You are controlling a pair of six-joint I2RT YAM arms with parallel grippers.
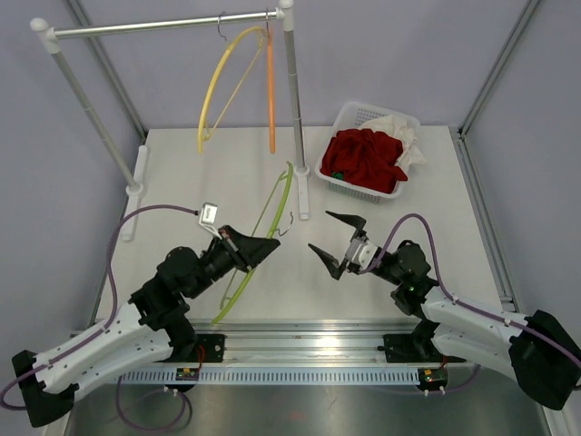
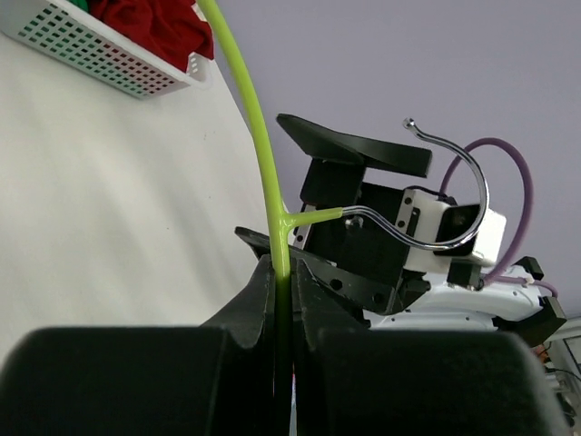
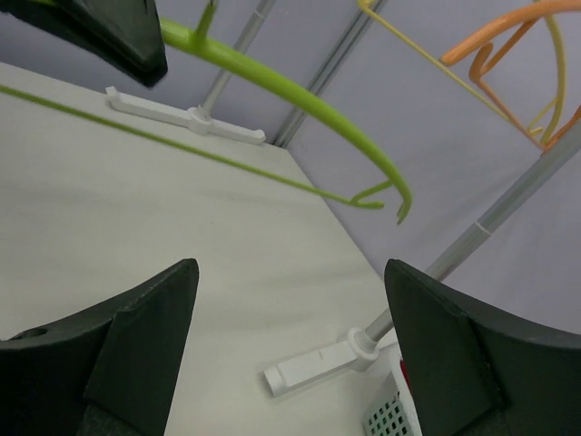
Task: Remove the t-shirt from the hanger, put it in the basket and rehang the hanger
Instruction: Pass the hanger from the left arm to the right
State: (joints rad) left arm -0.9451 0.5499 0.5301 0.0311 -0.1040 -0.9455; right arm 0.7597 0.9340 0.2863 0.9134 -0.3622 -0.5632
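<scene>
Over the middle of the table, seen from above, the left gripper (image 1: 259,247) is clamped on a bare green hanger (image 1: 231,293). The right gripper (image 1: 320,231) faces it, jaws spread wide and empty. At the far right corner, a white basket (image 1: 348,113) holds a crumpled red t-shirt (image 1: 363,159), or what looks like one. A rack (image 1: 163,24) along the far edge carries a yellow hanger (image 1: 213,91) and an orange hanger (image 1: 270,91).

From the left wrist, the green rod runs between the closed fingers. Its metal hook (image 2: 410,124) curls just in front of the right gripper. Any swing could snag that hook on a finger or the purple cable (image 2: 525,177).

From the right wrist, open fingers and the hanger's arc show. The grip is on a thin, smooth rod, so the hanger may pivot or slip.
</scene>
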